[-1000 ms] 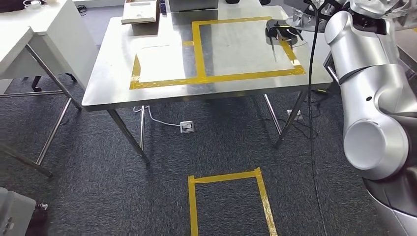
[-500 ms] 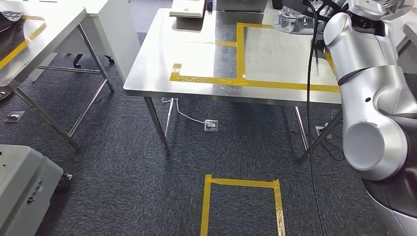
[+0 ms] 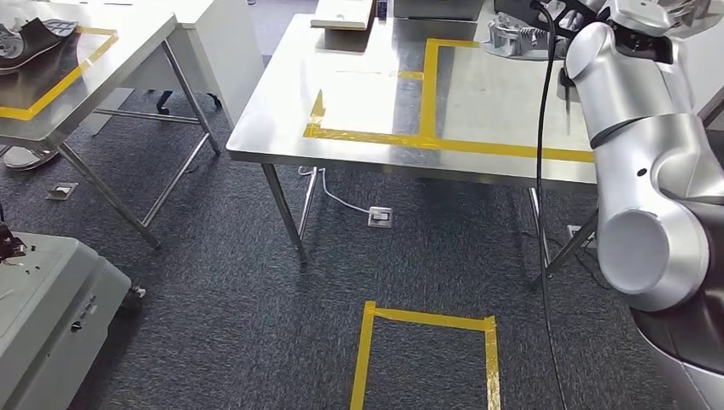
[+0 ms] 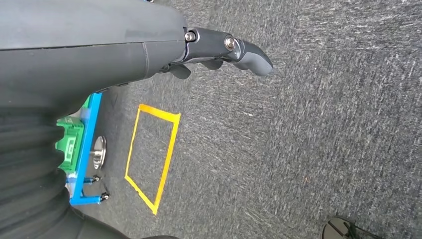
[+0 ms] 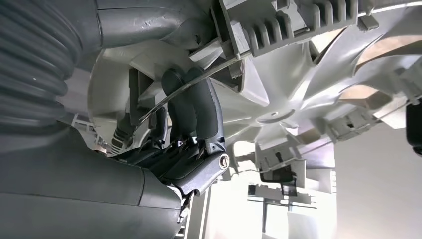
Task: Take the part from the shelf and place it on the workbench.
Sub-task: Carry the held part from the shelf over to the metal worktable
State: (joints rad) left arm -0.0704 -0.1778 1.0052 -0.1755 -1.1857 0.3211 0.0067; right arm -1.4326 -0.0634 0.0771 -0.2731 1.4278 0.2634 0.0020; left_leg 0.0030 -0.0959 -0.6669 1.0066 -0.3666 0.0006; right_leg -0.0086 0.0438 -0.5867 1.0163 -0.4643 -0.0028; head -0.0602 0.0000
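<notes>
the right hand [image 5: 191, 124] has its dark fingers [image 5: 199, 107] curled tight around a rib of the part [image 5: 278, 74], a pale grey moulded piece with radiating fins. in the head view that part [image 3: 516, 34] sits up at the far right corner, held over the far edge of the steel tabletop [image 3: 359, 141], with the silver right arm [image 3: 640, 154] rising in front of it and covering much of it. a black cable [image 3: 540, 171] hangs down beside the arm.

the left hand [image 4: 219, 50] hangs over the dark carpet [image 4: 323, 124], holding nothing, its fingers loosely apart.

yellow tape lines [image 3: 427, 94] mark boxes on the tabletop, and a flat beige board [image 3: 344, 15] lies at its far edge. a yellow tape rectangle [image 3: 427, 350] is stuck to the carpet in front of the table legs, near a white floor socket [image 3: 380, 217] with its cord. to the left stands a second table [image 3: 128, 43] with a dark object [image 3: 30, 43] inside its own tape outline. a grey machine housing [image 3: 43, 325] fills the near left corner.
</notes>
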